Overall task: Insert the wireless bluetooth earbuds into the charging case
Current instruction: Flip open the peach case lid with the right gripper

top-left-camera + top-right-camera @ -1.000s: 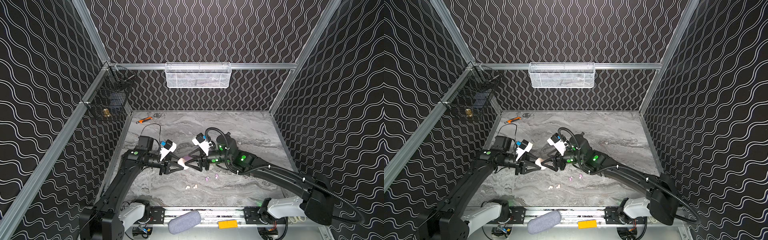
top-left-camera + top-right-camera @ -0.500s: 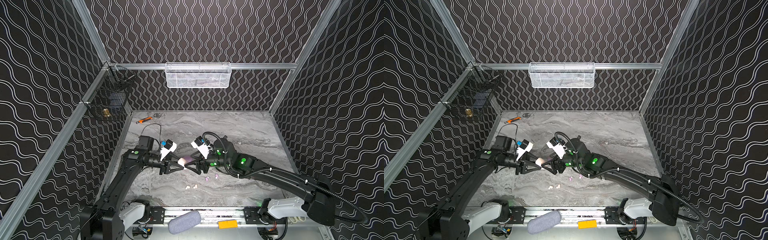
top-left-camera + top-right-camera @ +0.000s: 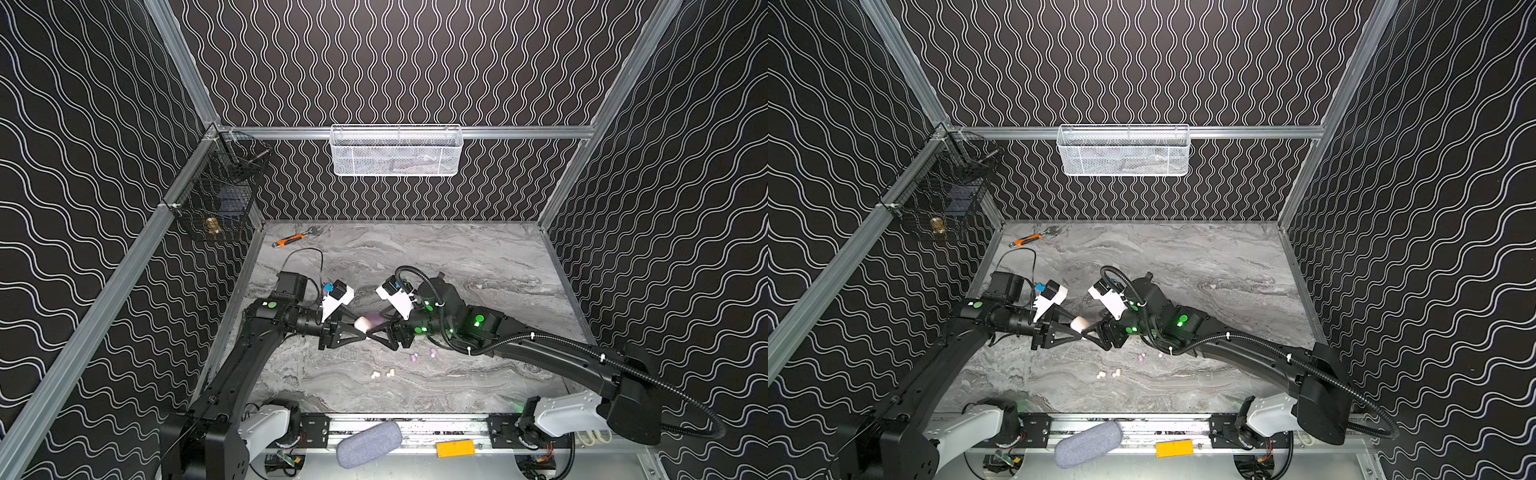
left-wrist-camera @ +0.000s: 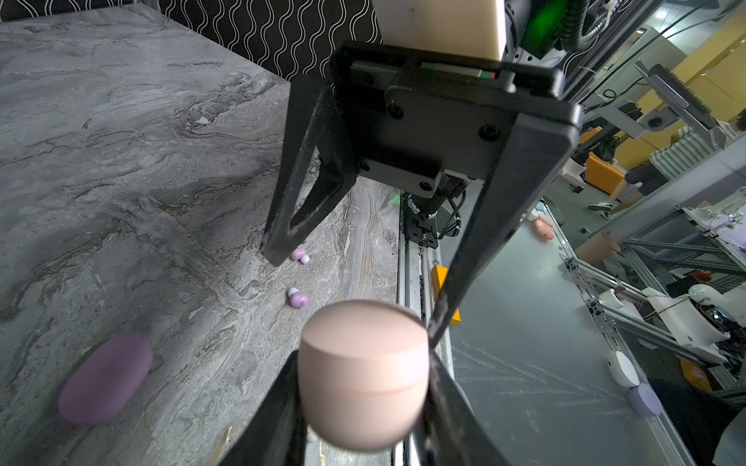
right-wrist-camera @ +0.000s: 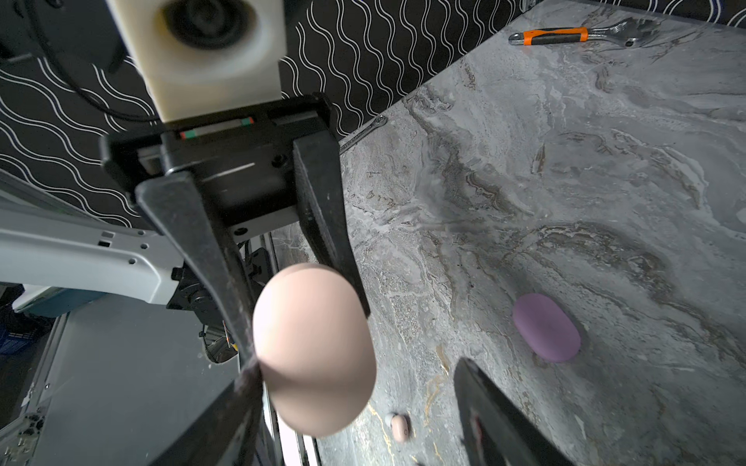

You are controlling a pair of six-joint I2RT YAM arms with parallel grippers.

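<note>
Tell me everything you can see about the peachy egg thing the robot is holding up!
It is a smooth, pale peachy-pink case, rounded like a pebble, and looks like matte plastic. A thin seam runs round it, and its lid is shut. The left pincer squeezes it from both sides and holds it up off the grey table. The right pincer stands open right by it, one finger close beside it, the other apart.

Even, fairly bright light from above falls on the grey desk [image 3: 457,266], leaving soft, diffuse shadows. Both wrist views bulge at their edges, and the pink case [image 5: 315,355] near the lens looks blurred
</note>
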